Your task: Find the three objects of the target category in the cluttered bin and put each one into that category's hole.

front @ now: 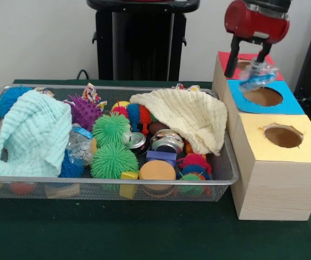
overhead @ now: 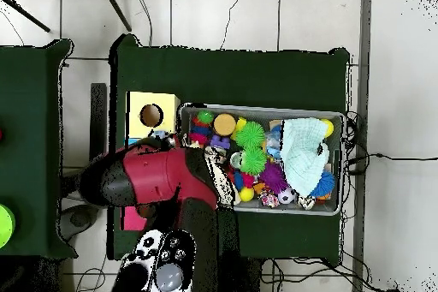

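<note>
two green spiky balls (front: 111, 130) in one wire bin (front: 220, 179).

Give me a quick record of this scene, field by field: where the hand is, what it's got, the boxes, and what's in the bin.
hand: above the blue-topped box, open, with a crinkled clear wrapper at its fingertips
held item: crinkled clear wrapper, over the blue hole
boxes: red-topped box, blue-topped box, yellow-topped box, in a row beside the bin, each with one round hole
bin: wire mesh bin on the green table
bin contents: mint cloth, cream cloth, green spiky balls, purple spiky ball, metal cans
</note>
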Action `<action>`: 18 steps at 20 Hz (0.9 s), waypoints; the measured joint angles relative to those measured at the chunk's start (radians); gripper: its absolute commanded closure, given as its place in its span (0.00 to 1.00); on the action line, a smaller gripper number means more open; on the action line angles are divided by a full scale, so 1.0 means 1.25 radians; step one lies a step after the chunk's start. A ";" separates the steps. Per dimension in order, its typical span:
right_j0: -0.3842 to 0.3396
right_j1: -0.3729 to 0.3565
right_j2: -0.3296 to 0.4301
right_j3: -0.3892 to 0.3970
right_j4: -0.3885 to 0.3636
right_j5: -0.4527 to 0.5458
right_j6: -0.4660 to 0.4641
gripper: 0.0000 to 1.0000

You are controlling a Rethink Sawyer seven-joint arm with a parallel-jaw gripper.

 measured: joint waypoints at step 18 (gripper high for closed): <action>-0.149 -0.005 0.153 0.096 0.019 -0.057 0.000 0.00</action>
